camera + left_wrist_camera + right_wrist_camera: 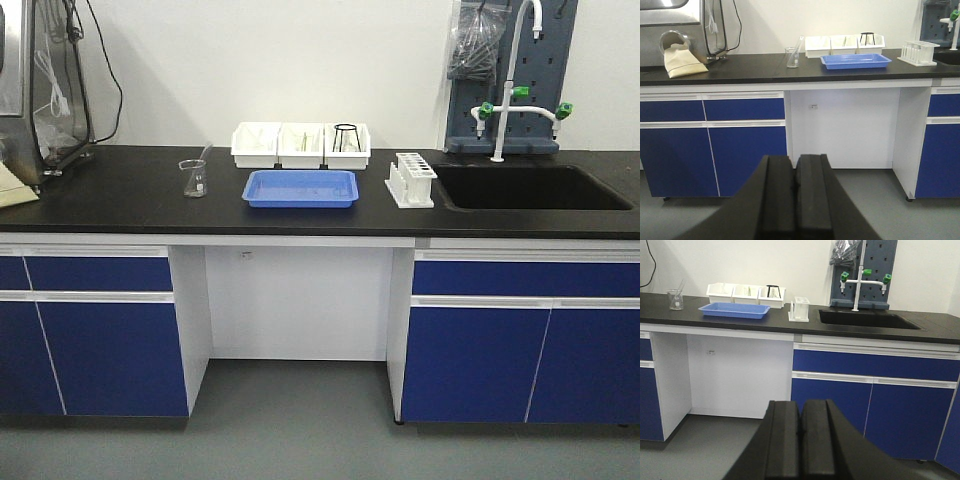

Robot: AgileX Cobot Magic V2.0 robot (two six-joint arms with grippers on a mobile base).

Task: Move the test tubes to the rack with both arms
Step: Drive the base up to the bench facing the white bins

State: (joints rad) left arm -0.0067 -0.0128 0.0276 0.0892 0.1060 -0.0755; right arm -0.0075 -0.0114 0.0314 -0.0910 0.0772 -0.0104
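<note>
The small white plastic block-shaped rack (411, 182) is standing upright on the long black countertop (120, 195), just left of the black sink (530, 188). Its rows of round holes are facing up, probably so that tubes can be lowered in from above. Short upright pegs are lining its left side. Whether any holes are filled is too small to tell.

The slender clear glass test tubes are not showing clearly. Faint thin shapes are lying in the left and middle of three white open bins (300, 158) at the far edge of the counter. These may be the tubes, but I cannot tell. A black wire tripod (346, 135) is sitting in the right bin.

A shallow blue plastic tray (300, 188) is lying just in front of the bins, left of the rack. Farther left, a small clear glass beaker (193, 180) is holding a slim clear stick (205, 153) that is leaning to the right.

The black left gripper (795, 200) and the black right gripper (800, 440) are hanging low in front of the blue cabinets, well apart from the counter. Each has its jaws pressed together with nothing between them. This looks like a resting pose, with no transfer begun.
</note>
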